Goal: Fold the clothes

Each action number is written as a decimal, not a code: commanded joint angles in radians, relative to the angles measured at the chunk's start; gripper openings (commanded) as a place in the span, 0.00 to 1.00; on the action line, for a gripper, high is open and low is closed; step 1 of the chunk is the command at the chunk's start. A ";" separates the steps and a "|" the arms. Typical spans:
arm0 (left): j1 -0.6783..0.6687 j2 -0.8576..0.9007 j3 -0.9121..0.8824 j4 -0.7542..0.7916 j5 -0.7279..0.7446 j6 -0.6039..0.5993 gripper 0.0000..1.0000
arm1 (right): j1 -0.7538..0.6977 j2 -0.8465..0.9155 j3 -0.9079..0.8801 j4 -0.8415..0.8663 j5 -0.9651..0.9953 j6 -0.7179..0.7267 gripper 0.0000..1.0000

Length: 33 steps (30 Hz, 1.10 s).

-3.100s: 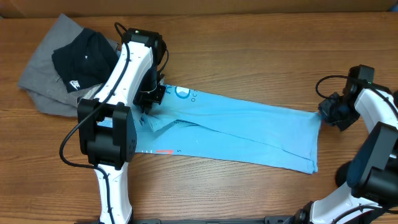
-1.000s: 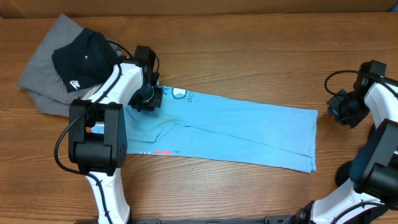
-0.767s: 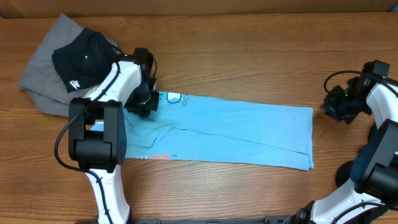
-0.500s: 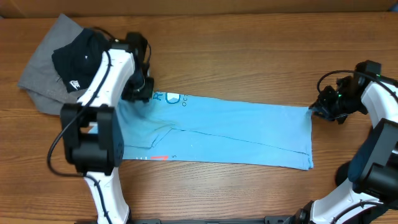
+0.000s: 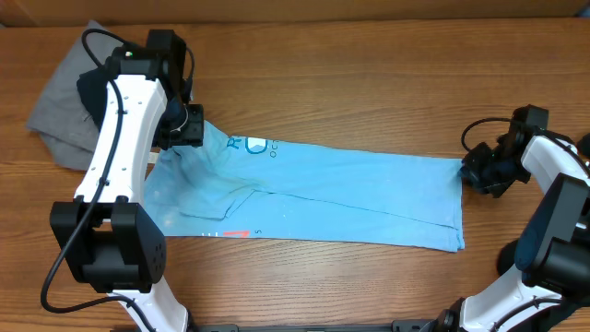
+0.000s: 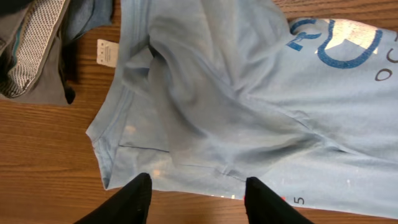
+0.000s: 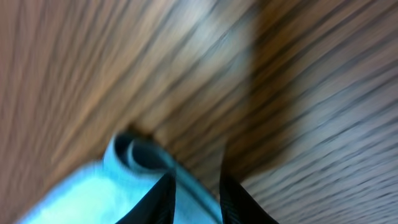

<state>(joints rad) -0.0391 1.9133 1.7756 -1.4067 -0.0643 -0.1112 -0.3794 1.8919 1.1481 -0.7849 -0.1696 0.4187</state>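
Observation:
The light blue T-shirt [image 5: 341, 198] lies folded into a long strip across the table, its teal lettering [image 5: 258, 145] near the left end. My left gripper [image 5: 189, 129] hovers over the shirt's upper left corner. In the left wrist view it [image 6: 202, 196] is open and empty, with the shirt [image 6: 236, 93] spread below. My right gripper [image 5: 472, 171] is at the shirt's upper right corner. In the blurred right wrist view its fingers [image 7: 165, 199] stand close together with the blue hem [image 7: 199, 193] between them.
A grey shirt [image 5: 55, 120] with a black one [image 5: 89, 92] on it lies at the back left, partly hidden by my left arm; both show in the left wrist view [image 6: 37, 37]. A white tag [image 6: 107, 51] lies by the collar. Bare wood surrounds the blue shirt.
My left gripper has moved back and left off the shirt's left end, which now lies spread wider. My right gripper has moved left onto the shirt's upper right corner.

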 commanded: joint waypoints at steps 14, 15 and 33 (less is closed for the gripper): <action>-0.009 -0.004 -0.260 0.126 0.174 -0.017 0.44 | -0.137 0.018 0.064 -0.102 -0.253 -0.104 0.56; -0.009 -0.004 -0.257 0.129 0.188 -0.017 0.43 | -0.129 0.018 0.063 -0.132 -0.244 -0.133 0.58; -0.006 -0.025 -0.169 0.125 0.157 0.007 0.50 | 0.007 0.018 -0.180 -0.008 -0.036 -0.154 0.31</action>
<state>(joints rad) -0.0395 1.9129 1.5879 -1.2854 0.1043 -0.1207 -0.3855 1.8256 1.0428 -0.7994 -0.2432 0.2665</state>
